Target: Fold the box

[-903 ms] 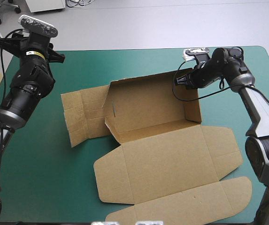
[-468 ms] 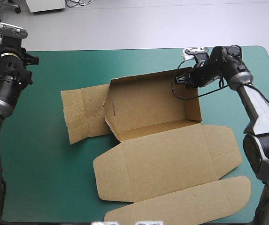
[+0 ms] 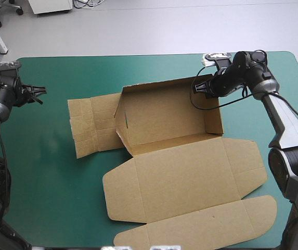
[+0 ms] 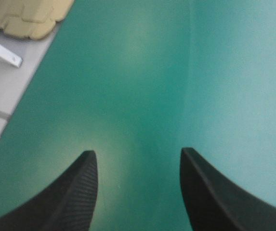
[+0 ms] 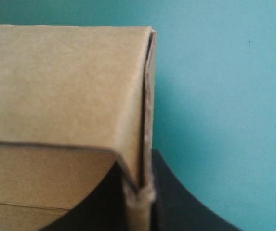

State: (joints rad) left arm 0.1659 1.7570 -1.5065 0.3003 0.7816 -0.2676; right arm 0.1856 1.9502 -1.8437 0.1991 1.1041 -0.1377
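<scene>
The brown cardboard box, probably light and easily bending, is sitting at the centre of the teal-green counter, the right gripper is pinching its 1 o'clock corner with jaws almost closed, and the left gripper is hovering at 9 o'clock, jaws apart, empty.

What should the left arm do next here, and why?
Probably bring the left gripper toward the flat left panel of the box to raise it: it hangs open over the teal-green cover, away from the box, while the right gripper pinches the far right corner wall.
</scene>
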